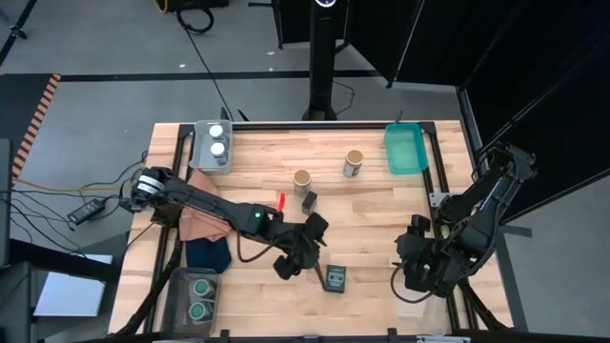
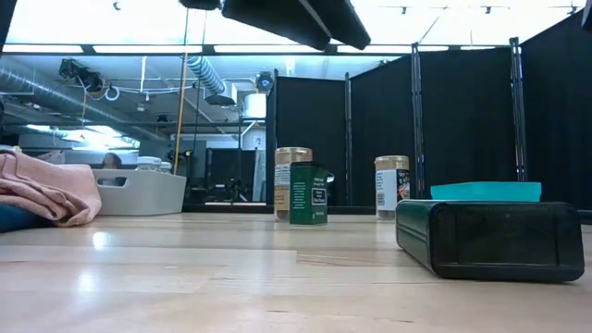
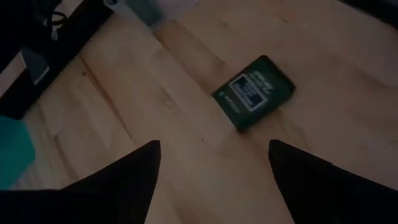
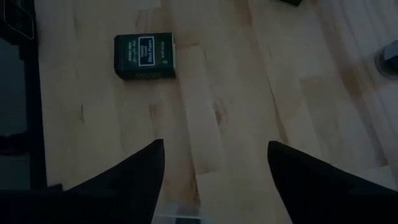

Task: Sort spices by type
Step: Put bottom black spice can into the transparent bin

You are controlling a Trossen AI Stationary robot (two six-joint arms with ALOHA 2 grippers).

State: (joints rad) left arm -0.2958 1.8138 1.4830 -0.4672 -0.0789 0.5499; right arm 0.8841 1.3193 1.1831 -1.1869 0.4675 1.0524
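A black tin (image 1: 335, 277) lies flat on the table near the front edge; it also shows in the low view (image 2: 495, 239). My left gripper (image 1: 310, 259) hovers open just left of this tin (image 3: 254, 92), touching nothing. My right gripper (image 1: 412, 272) stands open above the table's right front, the same tin (image 4: 144, 56) ahead of it. Another black tin (image 1: 310, 201) stands upright mid-table. Two tan-lidded jars (image 1: 302, 180) (image 1: 354, 162) stand behind it. Two white-lidded jars sit in a grey tray (image 1: 198, 143) at the far left. Two green-lidded jars sit in a bin (image 1: 181, 295) at the near left.
A teal tray (image 1: 406, 148) stands at the far right. A brown cloth (image 1: 200, 219) and a navy cloth (image 1: 208, 252) lie under my left arm at the left. A small red piece is attached to my left arm. Bare wood stretches between the two grippers.
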